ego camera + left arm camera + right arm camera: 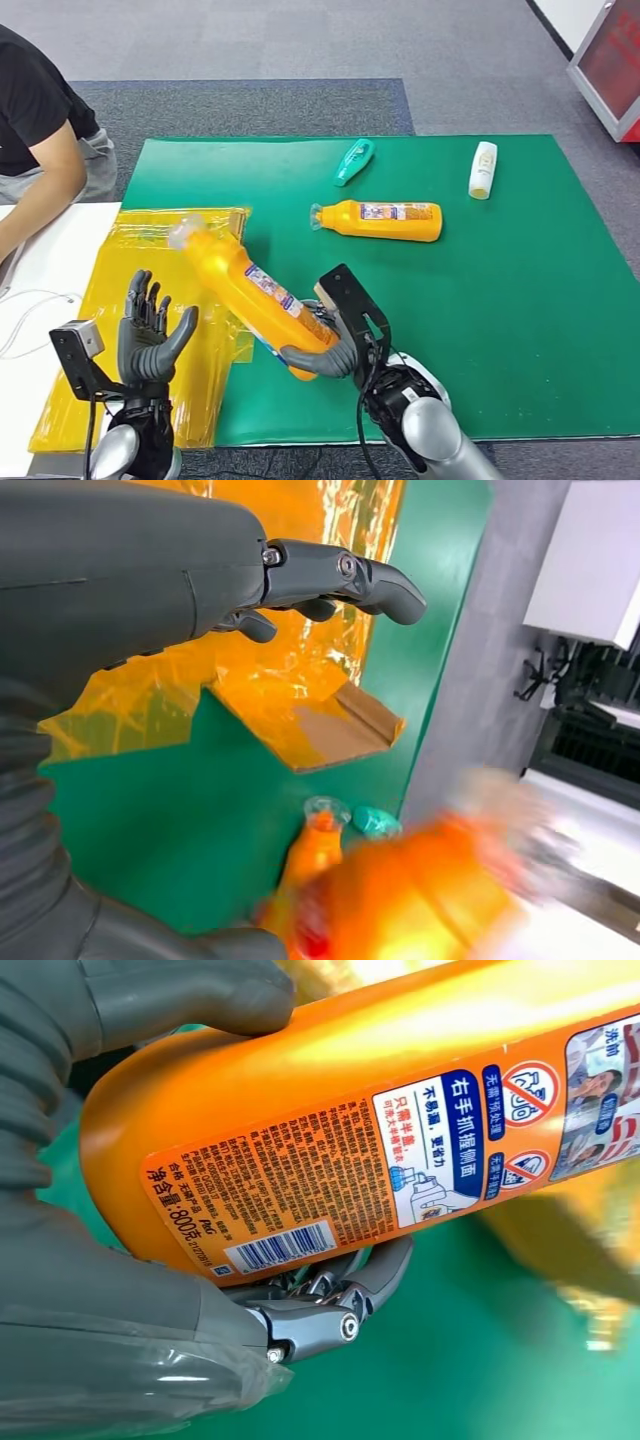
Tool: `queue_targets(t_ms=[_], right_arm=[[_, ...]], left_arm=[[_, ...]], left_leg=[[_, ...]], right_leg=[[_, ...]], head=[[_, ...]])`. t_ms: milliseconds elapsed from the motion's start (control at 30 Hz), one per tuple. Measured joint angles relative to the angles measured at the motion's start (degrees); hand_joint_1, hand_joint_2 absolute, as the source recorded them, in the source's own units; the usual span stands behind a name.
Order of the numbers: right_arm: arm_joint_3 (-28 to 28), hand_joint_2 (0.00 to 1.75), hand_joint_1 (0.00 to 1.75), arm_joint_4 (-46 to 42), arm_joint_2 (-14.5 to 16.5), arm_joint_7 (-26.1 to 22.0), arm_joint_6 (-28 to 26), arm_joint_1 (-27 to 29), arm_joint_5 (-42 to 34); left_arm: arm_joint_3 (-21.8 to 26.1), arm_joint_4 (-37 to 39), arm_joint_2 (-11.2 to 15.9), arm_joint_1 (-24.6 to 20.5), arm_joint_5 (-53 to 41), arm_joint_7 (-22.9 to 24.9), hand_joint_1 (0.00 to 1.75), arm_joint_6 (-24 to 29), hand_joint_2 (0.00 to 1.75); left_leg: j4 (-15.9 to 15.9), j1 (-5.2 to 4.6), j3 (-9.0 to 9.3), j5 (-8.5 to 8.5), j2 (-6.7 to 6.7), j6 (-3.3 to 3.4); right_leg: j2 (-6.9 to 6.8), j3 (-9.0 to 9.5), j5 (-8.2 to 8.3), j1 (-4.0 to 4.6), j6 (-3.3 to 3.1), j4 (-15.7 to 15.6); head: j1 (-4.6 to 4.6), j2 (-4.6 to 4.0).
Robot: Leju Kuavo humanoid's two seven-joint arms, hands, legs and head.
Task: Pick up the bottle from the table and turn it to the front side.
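My right hand grips the base end of an orange bottle and holds it tilted above the green mat, its clear cap toward the far left. The right wrist view shows the bottle's back label with small print and a barcode, thumb and fingers wrapped around the bottle. My left hand is open, fingers spread and upright, just left of the bottle over the yellow film. In the left wrist view the held bottle is a blur beyond the left hand's fingers.
A second orange bottle lies on its side mid-mat, with a teal bottle and a white bottle farther back. Yellow plastic film over cardboard covers the mat's left edge. A person in a black shirt sits at far left.
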Motion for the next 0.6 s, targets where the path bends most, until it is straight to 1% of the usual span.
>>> queue_targets(t_ms=[167, 367, 600], right_arm=[[1.45, 1.75, 1.75, -3.34, 0.0, 0.0, 0.49, -1.69, -0.61], [3.05, 1.75, 1.75, -3.53, 0.0, 0.0, 2.32, -2.57, -2.25], [4.08, 1.75, 1.75, -3.51, 0.0, 0.0, 2.62, -3.36, -2.13]], left_arm=[[-1.62, 1.49, -0.03, -1.93, 0.77, -0.06, 0.0, -0.2, 1.75], [-3.22, 3.18, -0.15, -4.18, 0.77, -0.38, 0.0, -0.26, 1.75], [-4.8, 4.1, -0.53, -7.04, 1.54, -0.3, 0.0, -1.97, 1.75]], left_leg=[[0.0, 0.0, 0.0, 0.0, 0.0, 0.0], [0.0, 0.0, 0.0, 0.0, 0.01, 0.0], [0.0, 0.0, 0.0, 0.0, 0.02, 0.0]], right_leg=[[0.01, -0.01, 0.0, 0.0, 0.0, 0.0], [0.01, -0.03, 0.0, 0.0, 0.0, 0.0], [0.01, -0.02, 0.0, 0.0, 0.0, 0.0]], head=[[-0.01, 0.0], [-0.01, 0.0], [-0.01, 0.0]])
